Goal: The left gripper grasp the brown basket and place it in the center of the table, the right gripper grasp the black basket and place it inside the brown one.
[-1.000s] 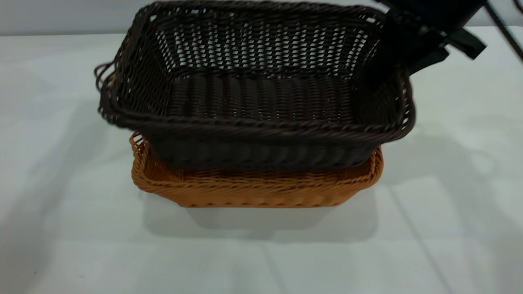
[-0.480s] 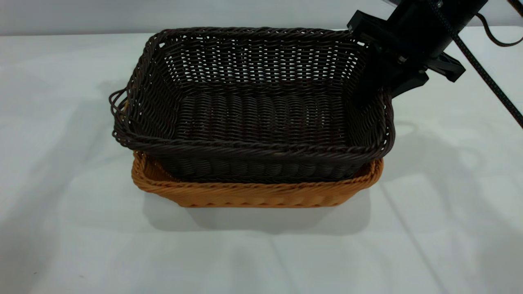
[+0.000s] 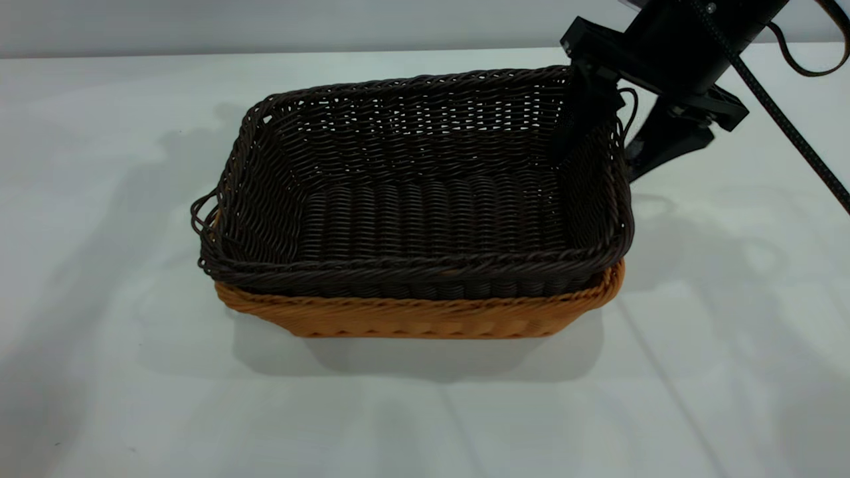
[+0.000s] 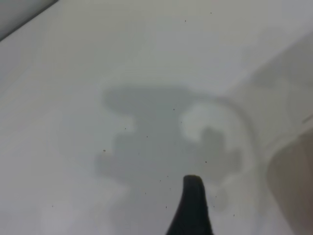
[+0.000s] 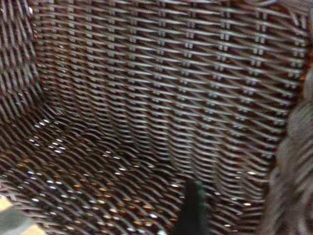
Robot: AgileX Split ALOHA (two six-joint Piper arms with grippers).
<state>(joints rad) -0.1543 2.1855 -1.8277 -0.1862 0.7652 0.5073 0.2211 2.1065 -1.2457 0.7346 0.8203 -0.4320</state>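
The black basket (image 3: 425, 212) sits nested inside the brown basket (image 3: 425, 318) near the middle of the table (image 3: 133, 398). Only the brown basket's near wall and rim show below it. My right gripper (image 3: 617, 133) straddles the black basket's right short end. One finger (image 3: 576, 119) is inside, the other is outside by the loop handle, and both are apart from the wall, open. The right wrist view shows the black weave (image 5: 146, 98) and my right gripper (image 5: 234, 205) over it. My left gripper (image 4: 242, 205) hangs over bare table (image 4: 98, 73), open and empty, out of the exterior view.
The right arm and its black cable (image 3: 783, 119) reach in from the back right corner. Pale tabletop lies all round the baskets, with the table's back edge (image 3: 199, 54) behind them.
The black basket has come down from a tilted hold above the brown basket and now rests level inside it. My right gripper lowered with it and its fingers have spread off the wall.
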